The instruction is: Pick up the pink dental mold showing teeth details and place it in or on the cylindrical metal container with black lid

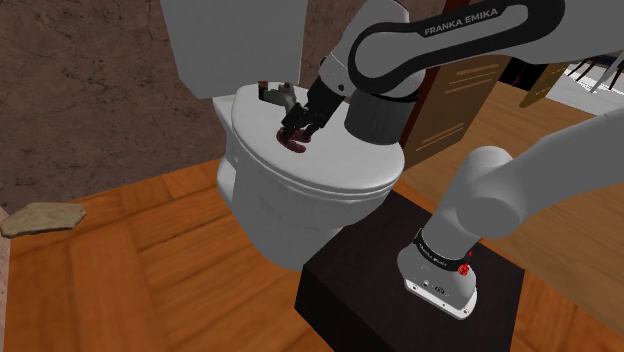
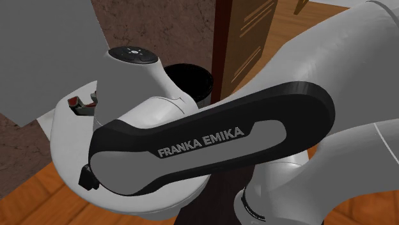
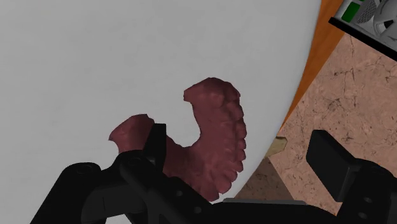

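A black gripper (image 1: 298,128), fingers spread wide, hangs over a dark pink dental mold (image 1: 293,147), perhaps touching it, just left of the white toilet lid's (image 1: 340,165) middle in the shoulder view.

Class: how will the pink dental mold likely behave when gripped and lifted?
The mold looks like a solid arch, so probably stiff. It lies flat on the white lid, so it is unlikely to roll. Its curved, ridged sides may twist when squeezed.

The jaws hide the dental mold's (image 3: 219,137) lower curve.
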